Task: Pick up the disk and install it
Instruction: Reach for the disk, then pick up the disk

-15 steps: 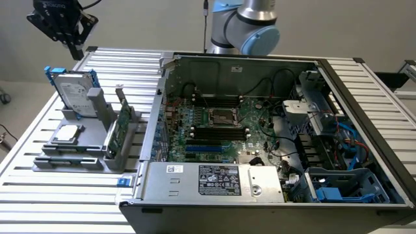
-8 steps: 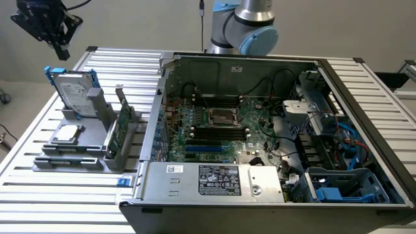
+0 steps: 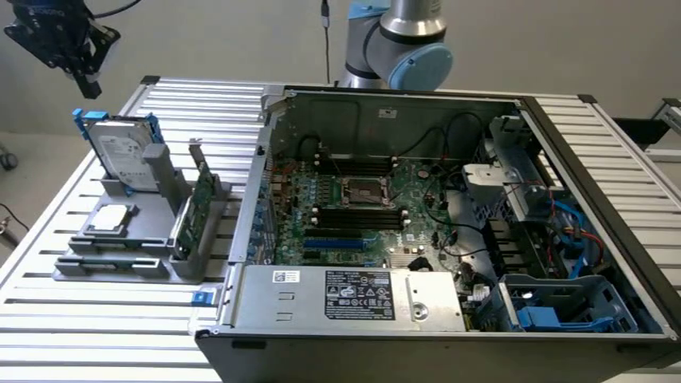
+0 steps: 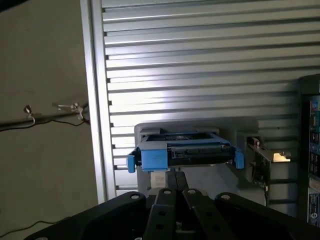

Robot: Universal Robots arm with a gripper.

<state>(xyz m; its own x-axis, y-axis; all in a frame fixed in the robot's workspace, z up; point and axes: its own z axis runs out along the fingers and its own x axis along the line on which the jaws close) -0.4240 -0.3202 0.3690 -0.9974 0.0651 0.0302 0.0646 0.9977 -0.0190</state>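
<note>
I have the end effector (image 3: 88, 84) up in the air over the counter's (image 3: 107, 335) edge on the exterior view's left, toward the far corner. Its fingers (image 4: 164, 207) are pressed together and carry nothing.

Below it, near that same edge, the disk (image 3: 120, 152) stands on edge in a grey stand (image 3: 112, 263), its label facing outward and its blue carrier frame (image 3: 80, 120) reaching up past the top. I read that pose as deliberate: upright, the drive offers its narrow top edge to an approach from above, with free space along its faces. In the wrist view I look down past my joined fingers onto that top edge, so I judge the tool roughly lined up over the disk but well apart from it. The pick is not yet made.

The same stand keeps a green circuit card (image 3: 193, 209) upright in its own slot just beside the disk, and a small square silver chip (image 3: 112, 219) lying flat in a recess. The open computer case (image 3: 426, 104) lies on its side across the counter's middle with the motherboard (image 3: 362, 199) facing up, presumably so its bays can be reached from above.
</note>
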